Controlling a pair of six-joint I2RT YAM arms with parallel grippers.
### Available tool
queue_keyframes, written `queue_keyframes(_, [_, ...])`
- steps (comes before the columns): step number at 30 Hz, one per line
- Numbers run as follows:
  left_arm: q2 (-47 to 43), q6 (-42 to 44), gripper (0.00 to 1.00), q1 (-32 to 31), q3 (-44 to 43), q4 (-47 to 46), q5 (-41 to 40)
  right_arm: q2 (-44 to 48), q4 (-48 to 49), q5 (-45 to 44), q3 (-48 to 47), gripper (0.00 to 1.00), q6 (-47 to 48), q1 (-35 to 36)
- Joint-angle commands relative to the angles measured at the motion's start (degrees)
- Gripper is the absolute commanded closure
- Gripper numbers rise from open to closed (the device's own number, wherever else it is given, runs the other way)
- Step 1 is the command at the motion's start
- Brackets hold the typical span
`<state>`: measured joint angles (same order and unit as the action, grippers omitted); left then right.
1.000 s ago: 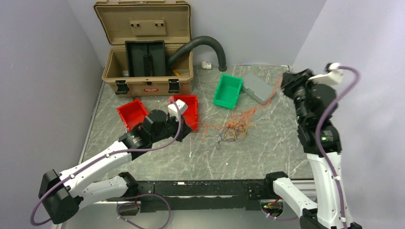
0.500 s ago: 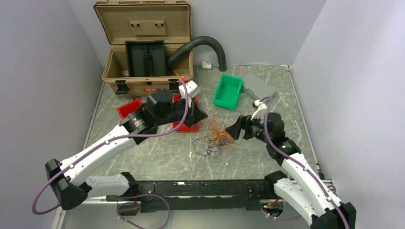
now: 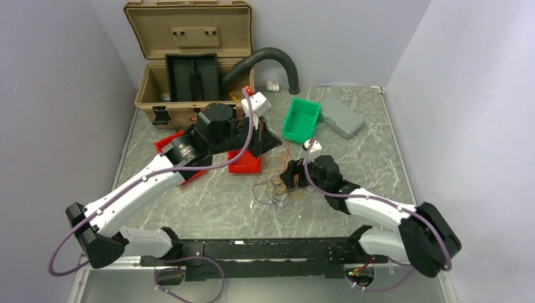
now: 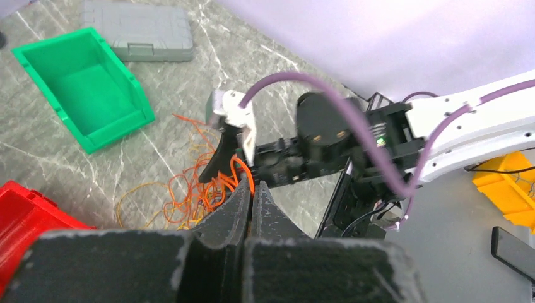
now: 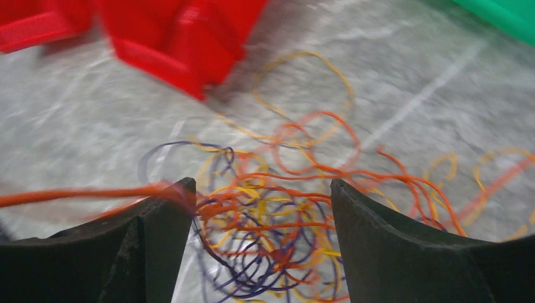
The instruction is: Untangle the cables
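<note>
From above, the left end effector (image 3: 275, 143) hangs over the worktop (image 3: 372, 164) with a red bin (image 3: 245, 164) just under its near side, and the right end effector (image 3: 289, 179) sits low, tips pointing back toward it. The cables (image 3: 272, 189) lie in a loose heap right at the right end effector's tips, with thin strands rising from the heap toward the left end effector. A green bin (image 3: 301, 118) stands beyond both, and a grey case (image 3: 341, 116) sits just past that. Over to the left wrist camera: the two fingers (image 4: 232, 208) are pressed flat together, and an orange strand runs straight into the seam at their tips, so it is pinched there. Past those tips more orange and yellow loops sprawl on the stone, the right end effector is nosing into them, and the green bin is off to the left. Now the right wrist camera: both fingers (image 5: 391, 240) stand wide apart, gripping nothing. The tangle of orange, yellow, red and dark purple fills the gap between and just ahead of them. One blurred orange strand runs off left past the left-hand finger, and the red bin sits ahead on the left.
</note>
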<state>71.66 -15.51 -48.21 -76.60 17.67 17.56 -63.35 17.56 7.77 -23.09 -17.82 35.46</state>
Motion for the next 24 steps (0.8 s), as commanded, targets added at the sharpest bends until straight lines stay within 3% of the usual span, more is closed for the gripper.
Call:
queue_keyframes(1, [-1.9,-0.5,1.0,0.4,-4.6,-1.2,-2.6,-6.3,5.3,-18.1,-2.1,0.22,-6.6,0.4])
queue_keyframes(3, [-4.6,-1.8,1.0,1.9,-5.8,2.3,-9.8,-7.5,0.3,-27.1,-2.4,0.27,-11.1,0.2])
queue_keyframes(6, [-10.5,-3.0,1.0,6.7,-2.9,3.8,-17.2,-7.0,-11.1,-37.9,-3.8,0.47,-20.1,-3.2])
queue_keyframes(11, [-21.8,-3.1,1.0,13.4,7.0,3.4,-29.3,1.6,-16.5,-32.4,0.9,0.51,-26.9,-16.0])
queue_keyframes(14, [-26.2,-2.4,1.0,15.1,10.6,3.5,-31.0,8.9,-18.1,-33.7,3.8,0.53,-29.0,-19.0])
queue_keyframes(17, [-27.8,-1.6,1.0,15.3,12.2,4.2,-29.9,14.5,-20.8,-35.6,4.6,0.52,-29.8,-19.6])
queue_keyframes(20, [-27.5,-0.6,1.0,15.3,11.1,8.7,-34.4,16.3,-24.1,-37.4,3.0,0.34,-28.4,-20.1])
queue_keyframes(24, [-28.3,1.7,1.0,15.8,9.8,10.8,-37.3,15.3,-25.1,-35.9,-0.2,0.27,-22.9,-20.3])
